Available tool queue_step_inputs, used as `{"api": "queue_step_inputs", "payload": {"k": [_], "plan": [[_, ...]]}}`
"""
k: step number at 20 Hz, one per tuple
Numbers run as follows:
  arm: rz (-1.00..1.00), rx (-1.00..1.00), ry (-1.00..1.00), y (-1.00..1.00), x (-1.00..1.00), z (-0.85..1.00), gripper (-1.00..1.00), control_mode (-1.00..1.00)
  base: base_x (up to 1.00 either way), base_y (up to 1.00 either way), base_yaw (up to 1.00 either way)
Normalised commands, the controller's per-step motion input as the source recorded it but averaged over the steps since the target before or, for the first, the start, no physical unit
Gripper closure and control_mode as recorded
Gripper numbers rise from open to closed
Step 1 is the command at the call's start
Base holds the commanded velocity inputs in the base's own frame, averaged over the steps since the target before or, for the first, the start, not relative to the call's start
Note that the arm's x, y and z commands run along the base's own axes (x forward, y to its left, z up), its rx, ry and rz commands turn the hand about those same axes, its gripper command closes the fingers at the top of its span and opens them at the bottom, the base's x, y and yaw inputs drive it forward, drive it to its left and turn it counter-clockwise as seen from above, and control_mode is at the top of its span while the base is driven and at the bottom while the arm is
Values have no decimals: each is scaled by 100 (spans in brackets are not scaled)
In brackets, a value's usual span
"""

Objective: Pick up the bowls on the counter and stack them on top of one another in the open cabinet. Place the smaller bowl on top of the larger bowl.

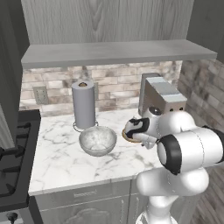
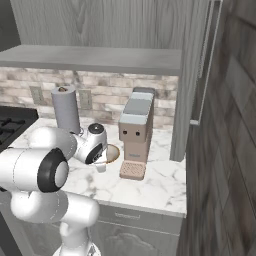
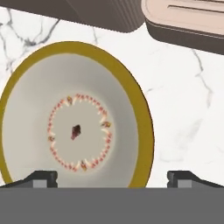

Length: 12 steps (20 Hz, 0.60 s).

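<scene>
The smaller bowl (image 3: 78,131), tan-rimmed with a pale inside and a ring of red dots, lies on the counter (image 1: 57,162) right under my gripper (image 3: 113,178). The fingertips (image 3: 43,178) stand wide apart, one over the bowl's inside and the other beyond its right rim, holding nothing. From the left base view my gripper (image 1: 133,136) covers most of that smaller bowl (image 1: 127,137). The larger bowl (image 1: 97,140), grey-white marbled, sits to its left. Above is the open cabinet (image 1: 118,52) with a flat grey shelf.
A grey paper towel roll (image 1: 84,105) stands behind the larger bowl. A coffee machine (image 2: 136,125) sits just right of the small bowl. The black stove (image 1: 13,157) is at the left, and the cabinet door (image 2: 192,75) hangs open at the right.
</scene>
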Motion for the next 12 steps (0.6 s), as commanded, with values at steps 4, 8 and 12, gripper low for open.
{"api": "queue_step_inputs", "payload": {"k": [4, 8, 12], "plan": [[-1, 6, 0, -6, 0, -18, -100, -100, 0, 0, 0], [-2, 6, 0, 0, 10, -16, -100, -100, 0, 0, 0], [-2, 5, 0, 0, 17, -18, -100, -100, 0, 0, 0]]}}
